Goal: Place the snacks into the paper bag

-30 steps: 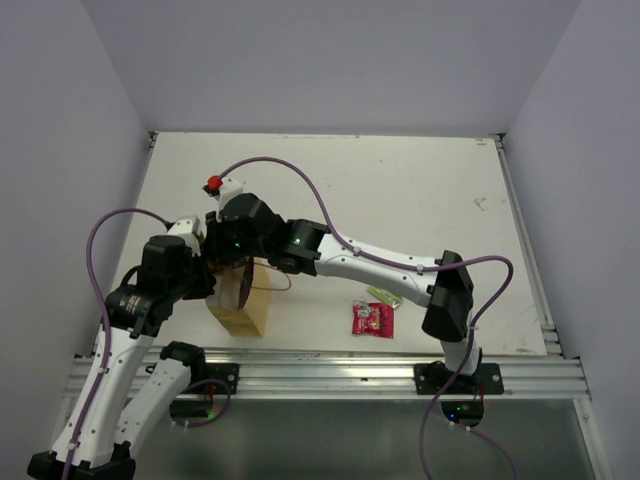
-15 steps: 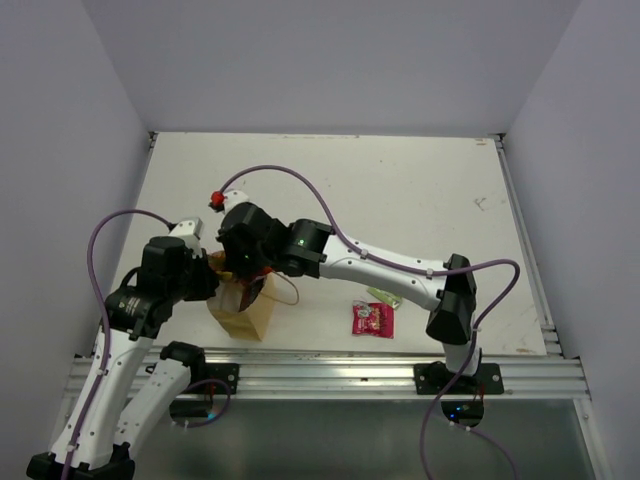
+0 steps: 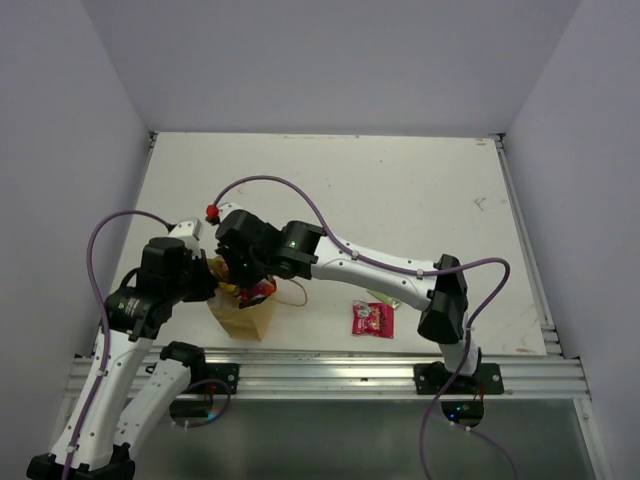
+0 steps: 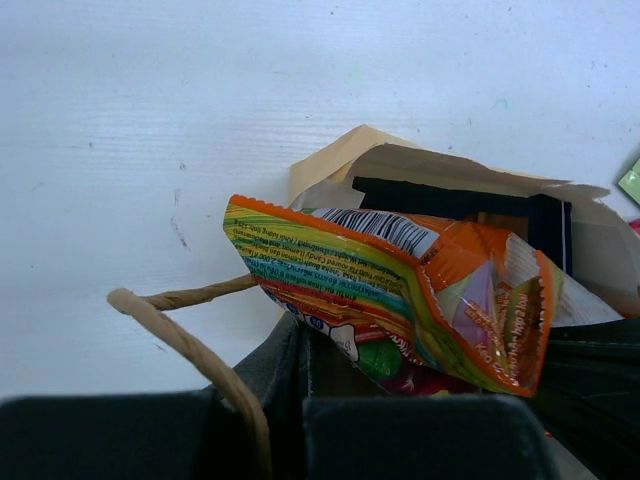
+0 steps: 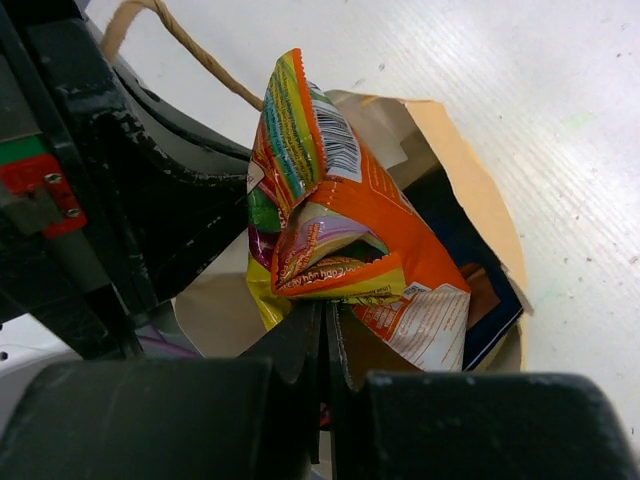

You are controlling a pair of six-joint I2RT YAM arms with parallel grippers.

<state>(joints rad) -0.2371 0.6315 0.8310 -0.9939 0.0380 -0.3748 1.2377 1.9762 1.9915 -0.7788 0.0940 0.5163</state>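
Right gripper (image 5: 325, 330), clenched on the lower edge of the candy bag (image 5: 340, 230), which we see crumpled in the mouth of the paper bag (image 5: 470, 190), partly inside and partly above the rim. Left gripper (image 4: 305, 365), closed at the near rim of the paper bag beside a string handle (image 4: 190, 345); we cannot tell whether it pinches paper. Inside the paper bag, against the candy bag, we see a dark blue packet (image 5: 455, 240). Right of the paper bag, a pink packet (image 3: 370, 319) lies flat on the table (image 3: 400, 190). A pale green packet (image 3: 383, 295) lies just beyond it, apart from the paper bag.
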